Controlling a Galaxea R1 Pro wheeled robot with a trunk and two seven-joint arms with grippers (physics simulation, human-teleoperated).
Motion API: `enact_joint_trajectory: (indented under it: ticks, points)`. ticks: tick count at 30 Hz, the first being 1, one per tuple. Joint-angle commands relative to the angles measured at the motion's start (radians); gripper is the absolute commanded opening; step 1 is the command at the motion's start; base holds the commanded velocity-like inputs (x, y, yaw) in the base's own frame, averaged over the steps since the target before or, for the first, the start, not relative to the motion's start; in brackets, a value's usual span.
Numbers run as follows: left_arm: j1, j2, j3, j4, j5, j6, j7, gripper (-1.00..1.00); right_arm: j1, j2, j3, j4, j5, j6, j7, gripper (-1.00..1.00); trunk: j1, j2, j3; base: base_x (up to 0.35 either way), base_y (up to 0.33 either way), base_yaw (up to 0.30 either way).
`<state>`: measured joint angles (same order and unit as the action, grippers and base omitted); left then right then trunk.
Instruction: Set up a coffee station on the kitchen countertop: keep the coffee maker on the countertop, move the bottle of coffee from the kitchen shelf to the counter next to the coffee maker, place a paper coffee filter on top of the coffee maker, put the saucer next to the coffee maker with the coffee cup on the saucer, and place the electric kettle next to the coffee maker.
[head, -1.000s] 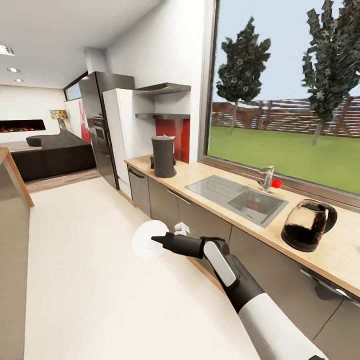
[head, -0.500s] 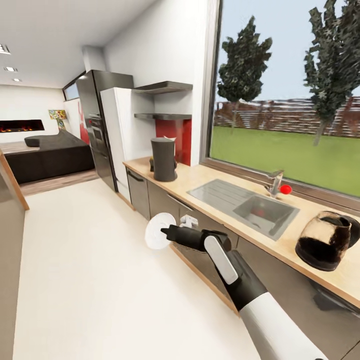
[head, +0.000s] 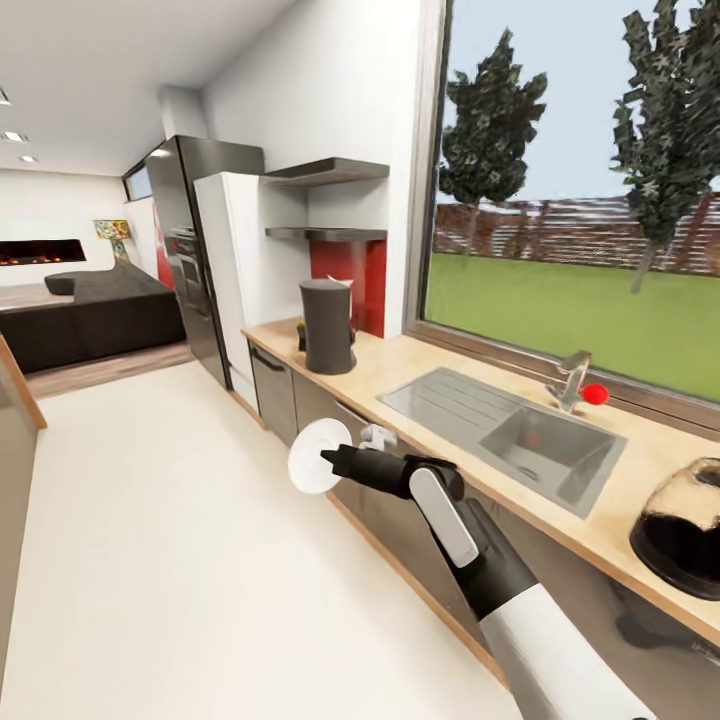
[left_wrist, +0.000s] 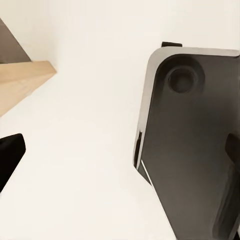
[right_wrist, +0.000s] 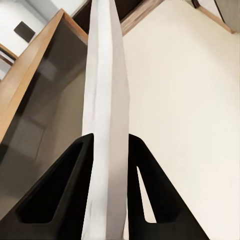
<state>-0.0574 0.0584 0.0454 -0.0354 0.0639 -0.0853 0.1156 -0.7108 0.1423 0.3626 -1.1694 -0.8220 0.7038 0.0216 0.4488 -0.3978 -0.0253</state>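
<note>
Your right arm reached forward from the lower right of the head view, white forearm leading into a black wrist. Your right gripper (head: 328, 460) was clamped on the saucer (head: 315, 456), held on edge; in the right wrist view both black fingers (right_wrist: 70, 180) pressed its two faces. In the left wrist view, one dark fingertip (left_wrist: 9, 155) of your left gripper showed at the edge

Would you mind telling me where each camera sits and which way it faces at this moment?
Head view: on the robot's head, looking forward and down along the countertop toward the coffee maker; the right arm holds the saucer out.
Left wrist view: near the left gripper, facing pale floor and a dark robot part.
Right wrist view: along the right gripper, fingers clamping the saucer edge-on.
Shared: head and right wrist views both show the gripped saucer.
</note>
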Motion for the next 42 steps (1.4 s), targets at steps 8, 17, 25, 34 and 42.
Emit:
enact_joint_trajectory:
  ticks: [8,17,25,34,42]
  points:
    - [-0.001,0.000,0.004,0.001,0.007,-0.004,-0.001,1.00,-0.001,0.000,-0.001,0.003,0.001,0.004,0.004,-1.00,0.001,-0.002,-0.002,0.328,0.103,-0.092]
    - [-0.001,0.004,0.007,0.002,0.008,-0.004,-0.001,1.00,-0.001,0.001,-0.001,0.008,0.001,0.004,0.005,-1.00,0.001,-0.002,-0.002,0.327,0.145,-0.231]
    - [0.001,0.004,0.005,0.002,0.008,-0.005,-0.001,1.00,-0.001,0.000,-0.001,0.011,0.000,0.003,0.010,-1.00,0.001,-0.002,-0.002,0.324,0.169,-0.022]
    - [0.001,0.003,0.005,0.002,0.008,-0.005,-0.001,1.00,-0.001,0.000,-0.001,0.013,0.001,0.003,0.009,-1.00,0.001,-0.002,-0.002,0.320,0.179,0.000]
    - [0.001,0.003,0.005,0.002,0.008,-0.005,-0.001,1.00,-0.001,0.002,-0.002,0.079,-0.003,0.002,0.004,-1.00,0.001,-0.002,-0.002,0.320,0.114,0.000]
